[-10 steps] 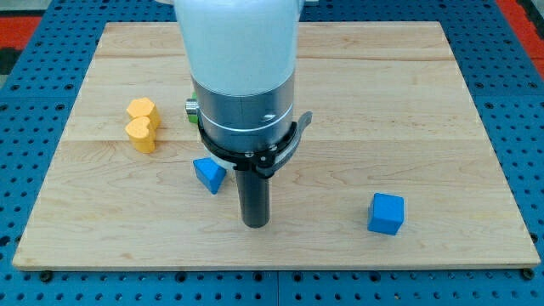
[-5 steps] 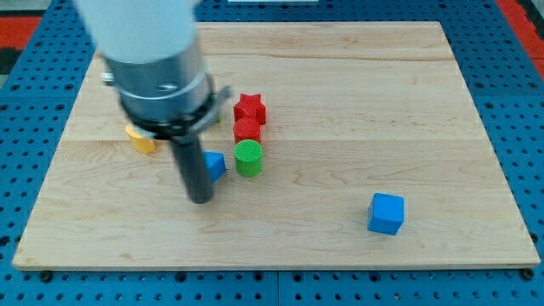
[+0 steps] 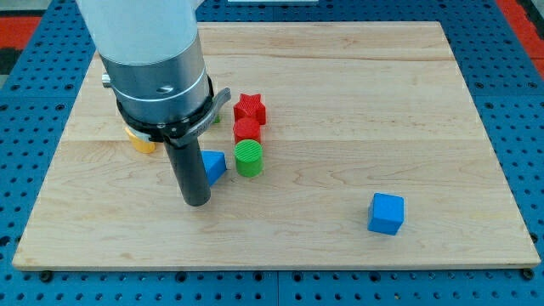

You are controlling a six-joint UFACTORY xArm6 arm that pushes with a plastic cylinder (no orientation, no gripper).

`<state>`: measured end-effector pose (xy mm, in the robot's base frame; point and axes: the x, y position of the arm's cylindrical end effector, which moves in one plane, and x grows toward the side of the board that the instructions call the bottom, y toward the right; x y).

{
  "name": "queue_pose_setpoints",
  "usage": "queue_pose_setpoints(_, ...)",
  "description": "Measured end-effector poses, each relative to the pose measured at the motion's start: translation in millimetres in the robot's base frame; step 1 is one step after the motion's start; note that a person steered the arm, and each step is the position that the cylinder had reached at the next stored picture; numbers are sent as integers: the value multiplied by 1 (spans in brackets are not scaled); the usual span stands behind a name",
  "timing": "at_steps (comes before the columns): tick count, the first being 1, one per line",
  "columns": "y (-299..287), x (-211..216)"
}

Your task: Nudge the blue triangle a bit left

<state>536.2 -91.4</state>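
On the near-left part of the wooden board (image 3: 357, 93), my tip (image 3: 197, 202) rested on the surface just to the left of the blue triangle (image 3: 214, 165) and a little nearer than it, with the rod standing in front of the block's left edge. Whether rod and block were touching could not be told, since the rod covered that side. The arm carried no fingers at all, only the straight dark rod, so there was nothing to spread or pinch.

That placement looked wrong for the job: a leftward nudge calls for contact on the triangle's right face, and my tip sat on the opposite side. My judgement was that it would have to go round the near side of the block before pushing. The gap on the right was narrow, because the green cylinder (image 3: 249, 159) stood just beside the triangle, with a red cylinder (image 3: 246, 129) behind it and the red star (image 3: 250, 108) farther back, the three forming a close column. A careless approach could have knocked the green one.

The blue cube (image 3: 387, 212) sat well apart at the near right, out of the way.

Much of the far-left area was hidden by the arm's broad body. Only a sliver of a yellow block (image 3: 138, 139) showed beneath it, its shape not readable, and a trace of green peeped out at the collar's right edge, too small to identify.
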Motion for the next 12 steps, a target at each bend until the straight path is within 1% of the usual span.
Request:
queue_pose_setpoints(1, 30, 0)
queue_pose_setpoints(2, 43, -5)
queue_pose_setpoints(3, 39, -21)
queue_pose_setpoints(5, -4, -24)
queue_pose_setpoints(6, 21, -20)
queue_pose_setpoints(7, 91, -3)
queue_pose_setpoints(8, 140, -7)
queue_pose_setpoints(9, 193, -41)
queue_pose_setpoints(10, 286, -24)
queue_pose_setpoints(11, 286, 26)
queue_pose_setpoints(12, 229, 60)
